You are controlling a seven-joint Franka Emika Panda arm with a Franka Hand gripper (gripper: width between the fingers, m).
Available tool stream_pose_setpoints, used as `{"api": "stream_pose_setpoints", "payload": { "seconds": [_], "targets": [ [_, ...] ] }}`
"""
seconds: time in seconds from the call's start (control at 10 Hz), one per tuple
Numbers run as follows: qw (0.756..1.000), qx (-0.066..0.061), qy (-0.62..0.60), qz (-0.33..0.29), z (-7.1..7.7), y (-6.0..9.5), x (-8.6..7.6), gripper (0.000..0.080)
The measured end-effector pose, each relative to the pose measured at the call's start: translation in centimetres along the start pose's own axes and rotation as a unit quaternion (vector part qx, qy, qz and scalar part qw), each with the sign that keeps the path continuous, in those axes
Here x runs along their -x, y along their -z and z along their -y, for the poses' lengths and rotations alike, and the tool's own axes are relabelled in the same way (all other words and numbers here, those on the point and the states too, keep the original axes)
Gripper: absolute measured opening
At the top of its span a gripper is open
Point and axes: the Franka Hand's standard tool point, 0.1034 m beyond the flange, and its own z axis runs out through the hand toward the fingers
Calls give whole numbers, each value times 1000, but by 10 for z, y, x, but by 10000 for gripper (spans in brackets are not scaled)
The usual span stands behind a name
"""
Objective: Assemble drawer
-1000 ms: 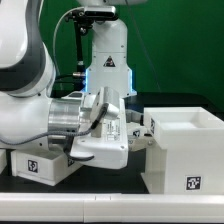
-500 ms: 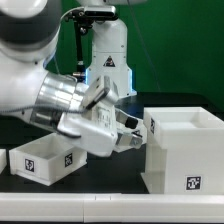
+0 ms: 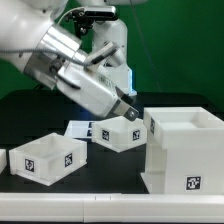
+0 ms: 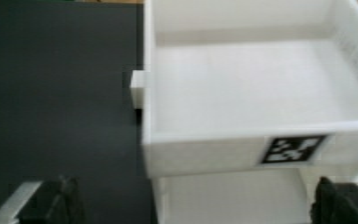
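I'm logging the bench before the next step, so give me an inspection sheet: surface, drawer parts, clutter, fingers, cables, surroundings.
Surface: black table, with parts standing on it.
Job's things: large open white case at the exterior view's right; small open box next to it; second small box toward the exterior view's left. All are upright.
Clutter: nothing seen; the marker board lies flat behind the boxes.
Grippers: gripper is above the small open box, fingers spread wide, holding nothing.
Cables: a grey one runs along the robot arm.
Surroundings: green backdrop.

A small white open-topped box [image 3: 118, 134] stands just beside the tall white open-topped cabinet [image 3: 185, 150], on the exterior view's left.
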Motion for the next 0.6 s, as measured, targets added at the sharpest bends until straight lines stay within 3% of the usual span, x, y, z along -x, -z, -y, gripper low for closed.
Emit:
{"api": "stream_pose_setpoints", "payload": {
  "seconds": [0.1, 0.2, 0.3, 0.5, 0.6],
  "targets": [
    [1000, 0, 3, -24, 4, -2, 15, 649],
    [998, 9, -5, -60, 6, -7, 32, 649],
    [996, 1, -12, -92, 7, -12, 42, 649],
    [991, -1, 2, -136, 12, -15, 45, 649],
    [986, 9, 19, -166, 13, -15, 46, 649]
  ]
}}
